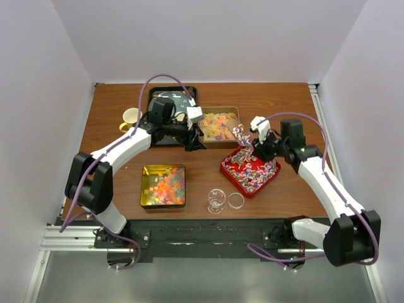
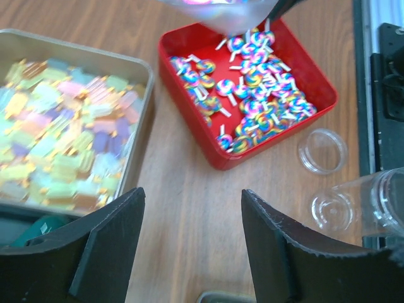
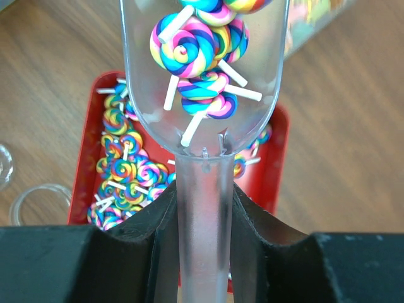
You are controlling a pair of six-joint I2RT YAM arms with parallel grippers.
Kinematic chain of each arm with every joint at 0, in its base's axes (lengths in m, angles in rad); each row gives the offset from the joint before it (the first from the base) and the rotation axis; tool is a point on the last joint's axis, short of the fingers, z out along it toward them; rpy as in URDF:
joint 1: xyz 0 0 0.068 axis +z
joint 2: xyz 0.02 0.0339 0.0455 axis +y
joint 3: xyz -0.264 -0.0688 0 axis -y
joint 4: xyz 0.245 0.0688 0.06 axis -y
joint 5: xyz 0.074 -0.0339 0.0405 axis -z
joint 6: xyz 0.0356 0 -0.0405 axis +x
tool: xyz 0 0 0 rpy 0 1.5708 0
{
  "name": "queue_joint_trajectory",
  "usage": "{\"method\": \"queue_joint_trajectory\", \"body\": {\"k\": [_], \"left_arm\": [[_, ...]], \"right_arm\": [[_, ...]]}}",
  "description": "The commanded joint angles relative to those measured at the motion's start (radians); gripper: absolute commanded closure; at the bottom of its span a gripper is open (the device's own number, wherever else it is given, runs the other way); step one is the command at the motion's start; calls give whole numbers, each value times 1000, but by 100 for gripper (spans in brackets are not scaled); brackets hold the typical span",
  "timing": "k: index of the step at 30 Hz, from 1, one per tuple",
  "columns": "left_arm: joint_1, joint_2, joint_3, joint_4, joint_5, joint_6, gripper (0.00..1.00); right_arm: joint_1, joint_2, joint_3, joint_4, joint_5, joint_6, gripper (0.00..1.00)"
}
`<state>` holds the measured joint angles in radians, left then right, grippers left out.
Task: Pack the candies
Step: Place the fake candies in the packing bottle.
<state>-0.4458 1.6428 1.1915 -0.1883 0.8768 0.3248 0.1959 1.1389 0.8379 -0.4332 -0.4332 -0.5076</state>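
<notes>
My right gripper [image 3: 203,196] is shut on the handle of a clear plastic scoop [image 3: 202,120]. The scoop holds a few swirl lollipop candies [image 3: 189,47] above the red tray [image 3: 83,136] of the same candies. In the top view the right gripper [image 1: 254,146] and scoop [image 1: 241,134] hang over the red tray's [image 1: 228,169] far corner. My left gripper [image 1: 194,144] is open and empty over bare table. In its wrist view, the left gripper [image 2: 192,211] sits between the tin of pastel candies [image 2: 146,69] and the red tray [image 2: 319,79]. A tin of bright cubes [image 1: 164,186] sits front left.
A clear jar [image 1: 216,201] and its lid [image 1: 236,201] stand near the front edge, also showing in the left wrist view as jar [image 2: 363,205] and lid [image 2: 322,151]. A yellow cup [image 1: 131,117] and a dark tray [image 1: 154,95] are at the back left.
</notes>
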Motion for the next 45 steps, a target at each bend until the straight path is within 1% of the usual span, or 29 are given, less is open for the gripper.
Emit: {"method": "queue_joint_trajectory", "body": {"k": [1, 2, 3, 4, 5, 7, 8, 11, 12, 13, 14, 15, 17, 18, 24, 26, 27, 31, 38, 45], "left_arm": [[59, -67, -21, 10, -24, 22, 32], [70, -75, -29, 10, -27, 23, 32], [81, -81, -35, 13, -39, 22, 32], [97, -95, -39, 22, -50, 16, 31], [105, -104, -46, 21, -61, 5, 30], [127, -126, -61, 13, -85, 3, 30], [130, -135, -69, 9, -94, 10, 29], [140, -167, -111, -3, -128, 17, 27], [144, -184, -119, -3, -134, 14, 27], [148, -192, -125, -13, -140, 16, 26], [148, -201, -131, -16, -157, 5, 23], [154, -222, -138, -16, -173, 0, 22], [159, -241, -150, -22, -180, -1, 18], [166, -251, -156, -23, -194, -1, 16], [191, -294, -225, -2, -193, -15, 10], [194, -305, -251, 12, -193, -23, 6], [194, -314, -260, 15, -196, -26, 0], [208, -322, -293, 56, -237, -58, 0], [255, -324, -305, 104, -260, -96, 0], [283, -330, -314, 124, -415, -95, 0]], "right_arm": [[-3, 73, 249, -313, -147, -271, 100], [-3, 85, 274, -408, -157, -308, 100], [-1, 94, 292, -450, -170, -383, 100], [-1, 97, 323, -487, -176, -423, 100], [0, 97, 332, -556, -177, -495, 100], [5, 104, 363, -623, -159, -567, 100], [10, 110, 374, -710, -141, -650, 100], [36, 124, 406, -829, -70, -771, 100], [49, 124, 409, -846, -56, -795, 100], [63, 122, 415, -861, -8, -813, 100], [82, 117, 417, -878, 20, -831, 100], [127, 113, 418, -887, 52, -842, 100], [178, 98, 417, -891, 130, -848, 100], [213, 97, 423, -895, 143, -847, 100], [315, 179, 544, -986, 237, -799, 100], [333, 191, 570, -1018, 257, -801, 100], [352, 202, 579, -1024, 283, -804, 100], [384, 219, 613, -1081, 347, -830, 100], [424, 231, 621, -1124, 448, -875, 100], [485, 217, 616, -1147, 493, -858, 100]]}}
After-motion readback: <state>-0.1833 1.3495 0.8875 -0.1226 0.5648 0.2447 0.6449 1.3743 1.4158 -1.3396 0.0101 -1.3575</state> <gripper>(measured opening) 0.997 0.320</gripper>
